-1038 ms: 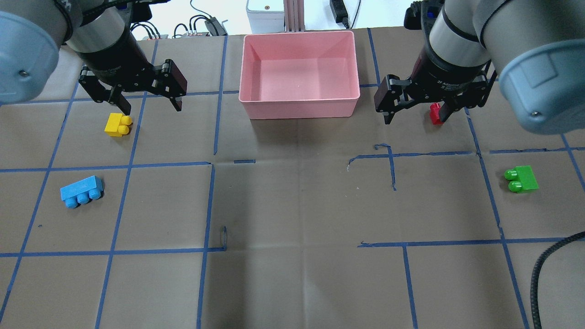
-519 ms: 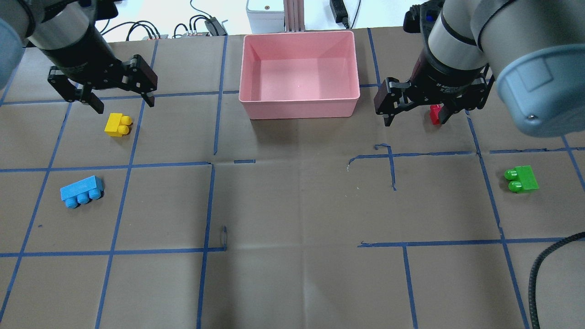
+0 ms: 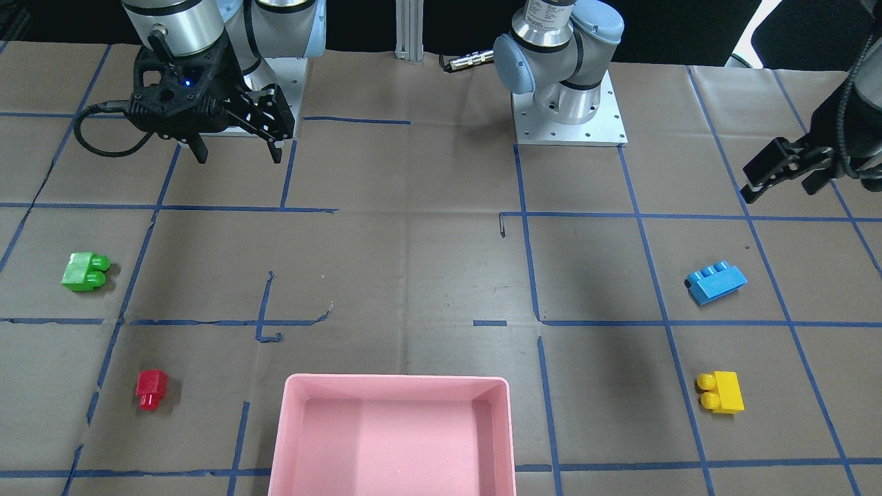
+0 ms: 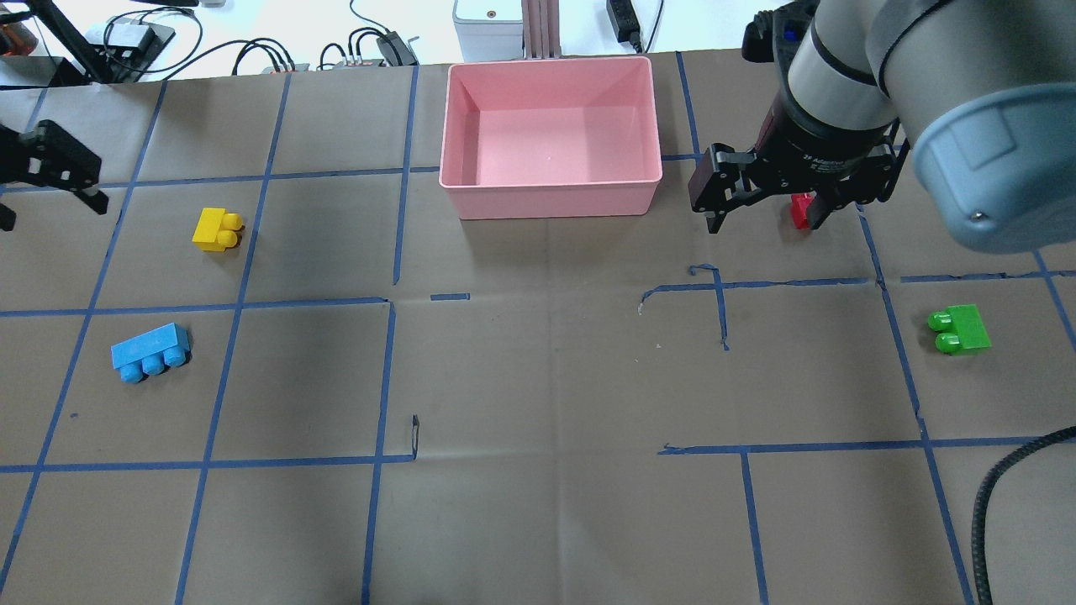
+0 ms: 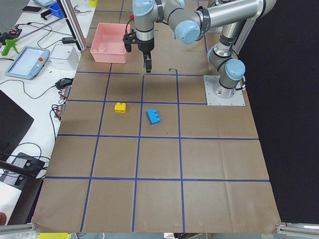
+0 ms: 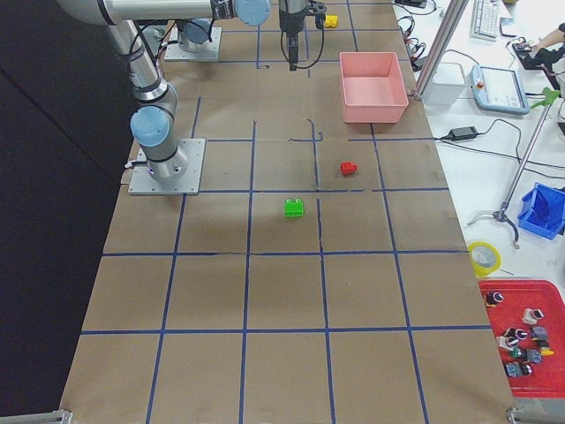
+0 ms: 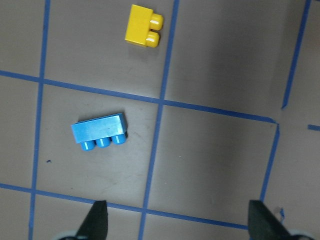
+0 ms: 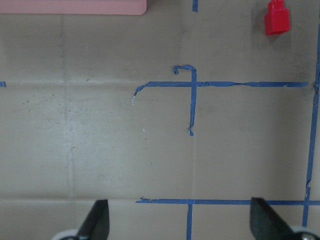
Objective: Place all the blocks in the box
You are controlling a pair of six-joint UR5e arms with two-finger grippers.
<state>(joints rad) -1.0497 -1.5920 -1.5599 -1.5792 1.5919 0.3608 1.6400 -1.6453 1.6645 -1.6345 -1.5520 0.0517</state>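
The pink box (image 4: 551, 200) stands at the table's far middle and holds nothing; it also shows in the front view (image 3: 393, 380). The yellow block (image 4: 217, 229) and blue block (image 4: 150, 351) lie on the left, both in the left wrist view: yellow (image 7: 142, 26), blue (image 7: 100, 132). The red block (image 4: 801, 212) lies right of the box, the green block (image 4: 962, 328) nearer on the right. My left gripper (image 4: 46, 206) is open and empty at the left edge, high up. My right gripper (image 4: 765, 220) is open and empty, raised over the table, nearer than the red block (image 8: 277, 18).
Blue tape lines (image 4: 387, 378) grid the brown table cover. Cables and devices (image 4: 370, 46) lie beyond the far edge. A black cable (image 4: 1004, 487) hangs at the near right. The two arm bases (image 3: 568, 110) stand on the robot's side.
My left gripper has moved left, away from above the yellow block to the view's edge, still open. The right gripper has barely moved. No block has moved.
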